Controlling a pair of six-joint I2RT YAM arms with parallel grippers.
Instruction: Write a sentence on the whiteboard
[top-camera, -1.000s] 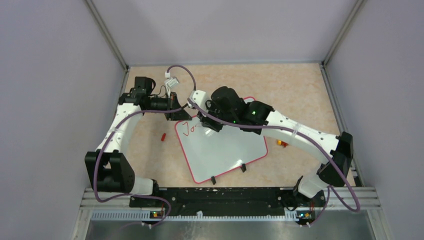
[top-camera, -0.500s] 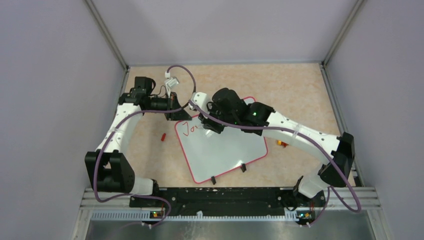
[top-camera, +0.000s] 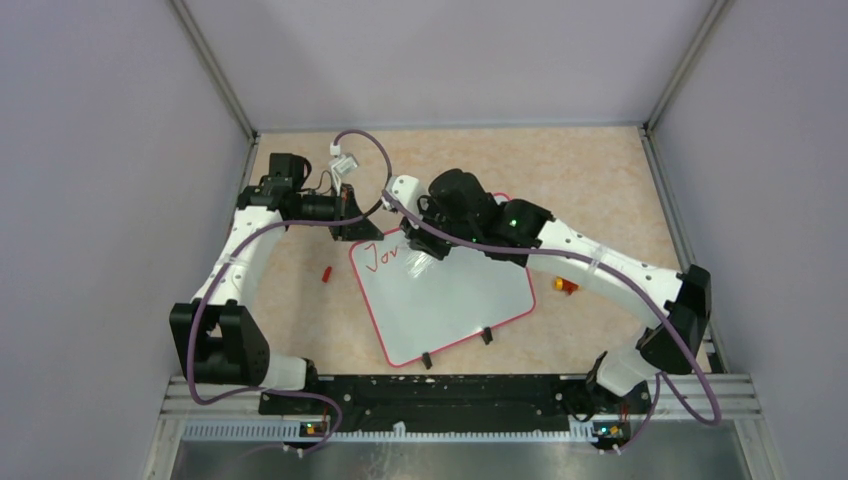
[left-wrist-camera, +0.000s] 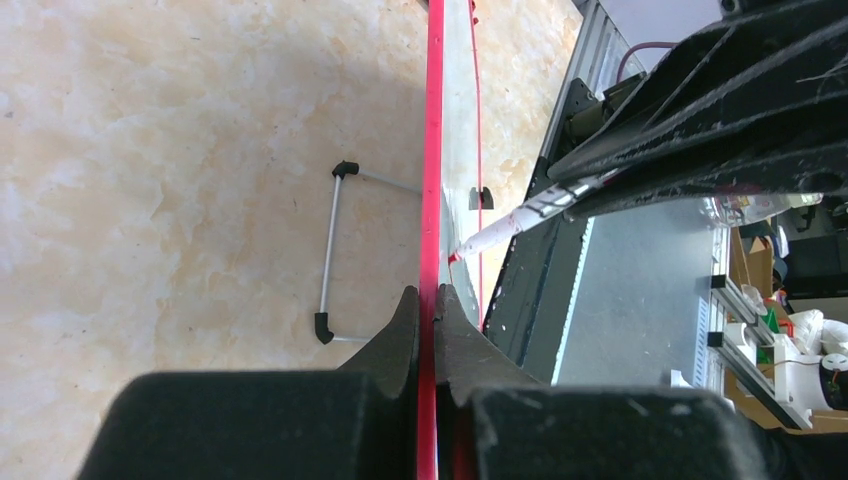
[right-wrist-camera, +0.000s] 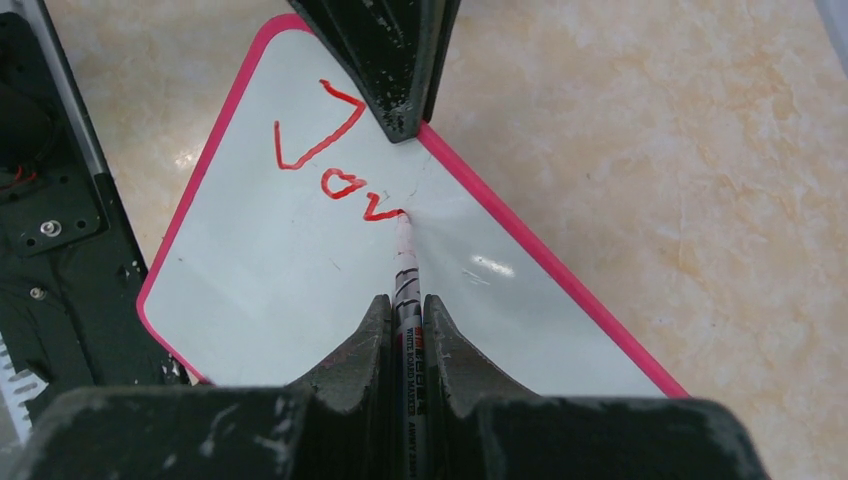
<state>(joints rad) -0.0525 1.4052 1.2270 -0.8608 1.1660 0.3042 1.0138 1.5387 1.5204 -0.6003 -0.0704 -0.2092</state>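
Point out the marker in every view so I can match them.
Top external: the marker, centre, near the whiteboard's far-left corner.
Left wrist: marker centre right, slanting down to the board.
Right wrist: marker bottom centre, tip up at the red letters.
Shared landmark: the pink frame.

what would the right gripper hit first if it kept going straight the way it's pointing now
The white board with the thin pink frame: the right gripper is shut on a white marker whose red tip seems to rest on its surface, beside the red handwritten letters.
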